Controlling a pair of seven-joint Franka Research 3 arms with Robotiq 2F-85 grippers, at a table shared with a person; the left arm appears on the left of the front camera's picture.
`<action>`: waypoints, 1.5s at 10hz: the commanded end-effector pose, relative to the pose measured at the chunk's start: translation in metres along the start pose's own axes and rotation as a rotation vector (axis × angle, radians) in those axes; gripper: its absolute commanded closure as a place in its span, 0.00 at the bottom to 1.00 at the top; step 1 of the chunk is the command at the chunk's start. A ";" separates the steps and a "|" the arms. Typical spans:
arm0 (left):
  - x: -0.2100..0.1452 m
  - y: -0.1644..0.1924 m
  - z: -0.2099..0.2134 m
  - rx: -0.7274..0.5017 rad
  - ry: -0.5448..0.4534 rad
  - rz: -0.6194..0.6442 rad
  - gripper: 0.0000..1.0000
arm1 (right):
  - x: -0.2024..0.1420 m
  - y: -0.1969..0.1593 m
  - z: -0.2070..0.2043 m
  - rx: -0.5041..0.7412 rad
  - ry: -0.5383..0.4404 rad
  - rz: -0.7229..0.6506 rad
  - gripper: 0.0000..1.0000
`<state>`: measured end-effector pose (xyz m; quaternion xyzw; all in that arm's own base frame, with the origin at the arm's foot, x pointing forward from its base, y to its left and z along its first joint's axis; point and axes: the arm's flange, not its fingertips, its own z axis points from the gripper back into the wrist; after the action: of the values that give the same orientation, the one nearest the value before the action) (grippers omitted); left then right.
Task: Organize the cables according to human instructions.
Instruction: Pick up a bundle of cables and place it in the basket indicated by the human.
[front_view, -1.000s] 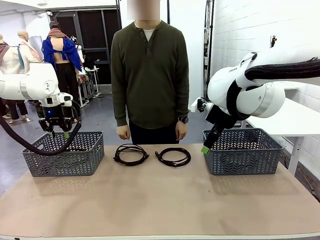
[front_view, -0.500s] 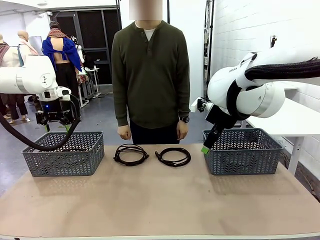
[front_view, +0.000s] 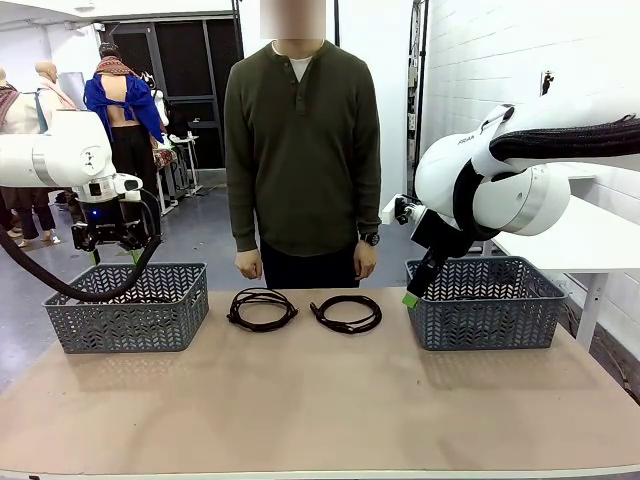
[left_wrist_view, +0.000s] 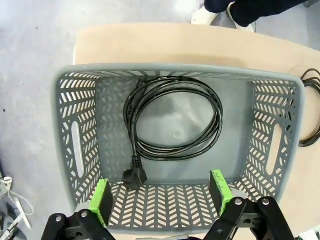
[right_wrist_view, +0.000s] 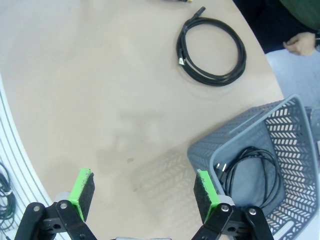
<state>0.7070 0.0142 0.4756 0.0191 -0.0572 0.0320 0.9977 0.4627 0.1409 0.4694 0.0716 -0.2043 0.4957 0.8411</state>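
Gaping empty, left gripper (left_wrist_view: 161, 192) and right gripper (right_wrist_view: 145, 192) hover; cable (left_wrist_view: 307, 76) beside left basket (left_wrist_view: 175, 70) is cut off.

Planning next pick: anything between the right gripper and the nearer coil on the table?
Nothing visible. The right gripper hangs open beside the right basket, at its left wall; bare table lies between it and the coil. The person's hands hang behind the table.

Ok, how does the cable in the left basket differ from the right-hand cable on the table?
The basket cable lies inside the left basket; the table cable lies on the bare tabletop. The open left gripper hangs over the basket cable; no gripper is above the table cable. Both are loose black coils.
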 end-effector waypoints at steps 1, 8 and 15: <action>0.002 0.002 0.000 0.011 -0.013 -0.011 0.00 | -0.001 0.000 -0.001 0.000 0.003 -0.004 0.00; -0.006 -0.006 0.022 -0.004 -0.016 -0.019 0.00 | -0.001 0.000 -0.001 0.000 0.003 -0.004 0.00; -0.109 -0.033 0.058 -0.143 0.023 -0.400 0.00 | -0.001 0.000 -0.001 0.000 0.003 -0.004 0.00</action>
<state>0.6147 -0.0321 0.5267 -0.0216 -0.0333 -0.1176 0.9923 0.4627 0.1411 0.4693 0.0717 -0.2042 0.4958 0.8410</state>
